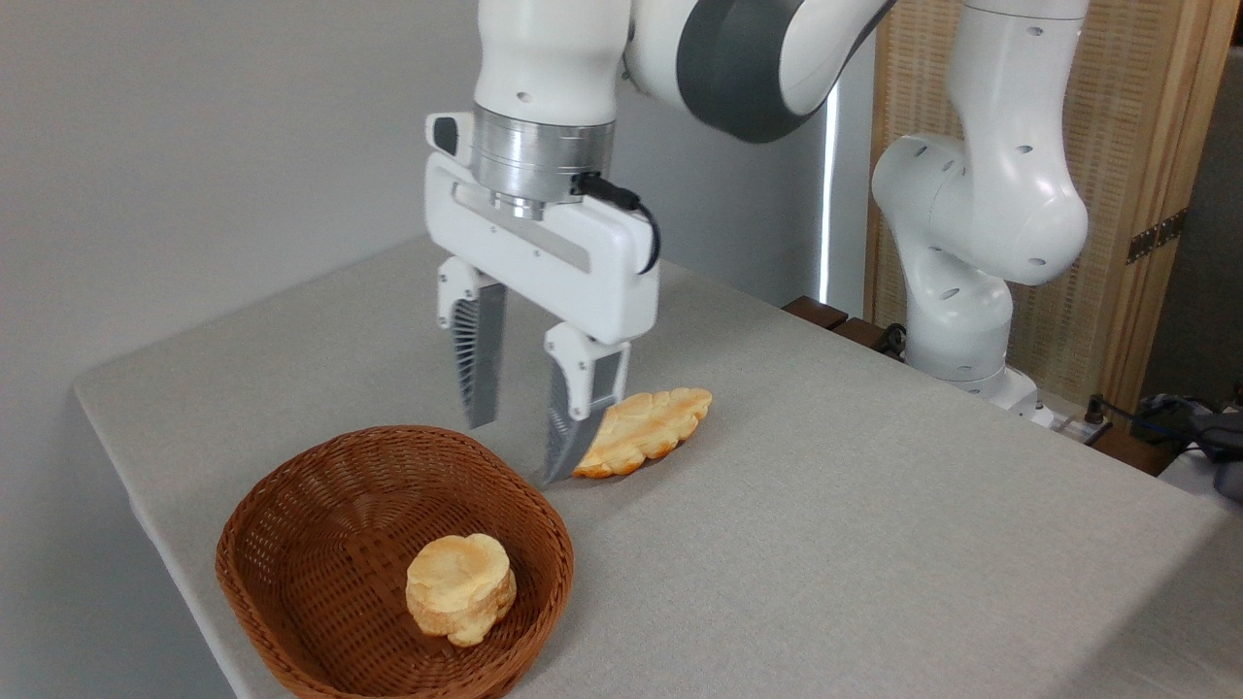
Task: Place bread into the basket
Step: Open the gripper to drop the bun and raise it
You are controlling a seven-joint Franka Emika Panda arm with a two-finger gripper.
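One round bun lies inside the single oval wicker basket, slightly toward its 4 o'clock side and clear of the inner wall, while one longer braided loaf rests on the grey desk at about 2 o'clock from the basket, clear of its rim. The one white arm reaches in from 1 o'clock and points its end effector straight down over the basket's far rim, fingers spread apart and holding nothing, the right one overlapping the loaf's near end in view.
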